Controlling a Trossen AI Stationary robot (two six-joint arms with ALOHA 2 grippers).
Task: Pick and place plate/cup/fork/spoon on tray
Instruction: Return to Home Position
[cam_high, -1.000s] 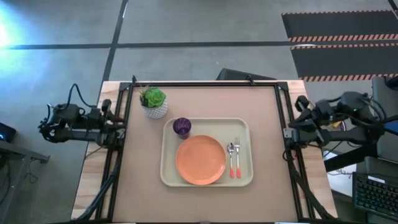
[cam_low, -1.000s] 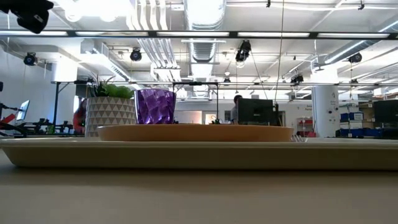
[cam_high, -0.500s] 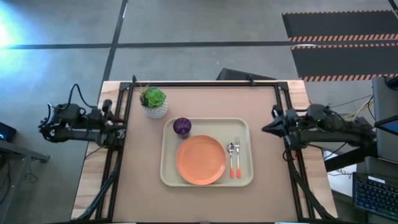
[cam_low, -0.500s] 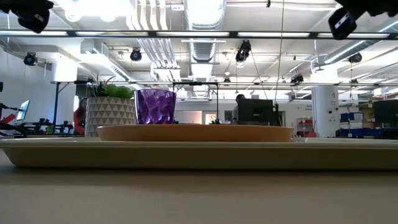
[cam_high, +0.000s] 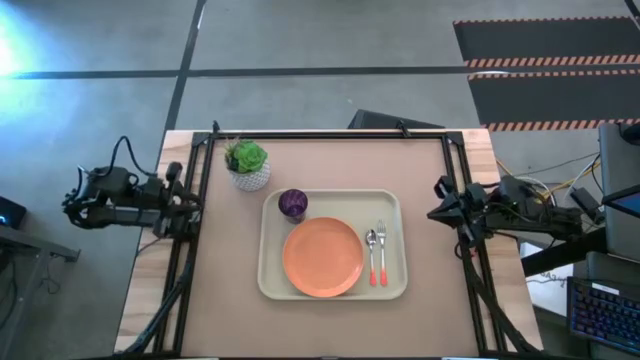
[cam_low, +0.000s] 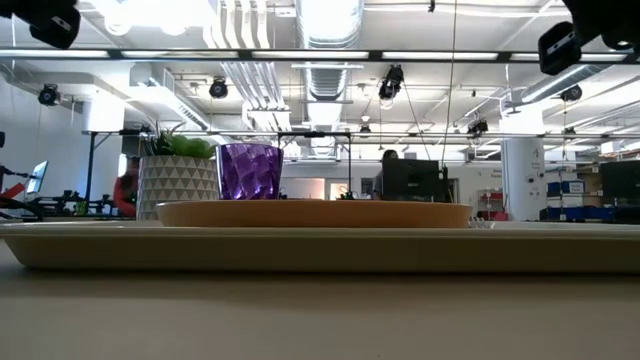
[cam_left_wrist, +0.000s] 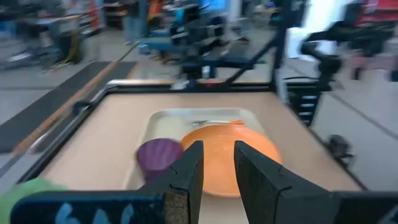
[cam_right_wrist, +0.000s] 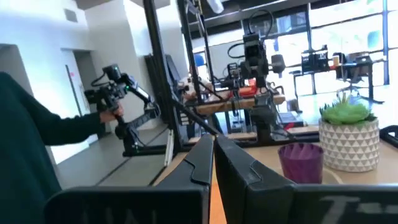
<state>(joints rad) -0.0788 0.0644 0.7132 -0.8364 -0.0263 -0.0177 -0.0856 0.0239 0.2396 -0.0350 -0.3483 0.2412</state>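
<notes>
The cream tray (cam_high: 392, 205) lies in the middle of the table. On it rest the orange plate (cam_high: 322, 257), the purple cup (cam_high: 292, 204) standing at its far left corner, and the spoon (cam_high: 371, 250) and fork (cam_high: 381, 252) lying side by side to the right of the plate. The cup (cam_low: 249, 171) and plate (cam_low: 312, 213) also show in the low view. My left gripper (cam_high: 192, 200) hangs at the table's left edge, its fingers (cam_left_wrist: 189, 171) a little apart and empty. My right gripper (cam_high: 434, 212) is at the table's right edge, pointing toward the tray, shut and empty (cam_right_wrist: 213, 149).
A white pot with a green plant (cam_high: 247, 165) stands on the table beyond the tray's far left corner. Black frame rails (cam_high: 196, 240) run along the table's left, right and far edges. A person's dark sleeve (cam_right_wrist: 37, 130) shows beyond the table in the right wrist view.
My right arm has unfolded and carried its gripper from beyond the right rail in over the table's right edge, toward the tray. It now shows at the top right of the low view. The things on the tray have stayed where they were.
</notes>
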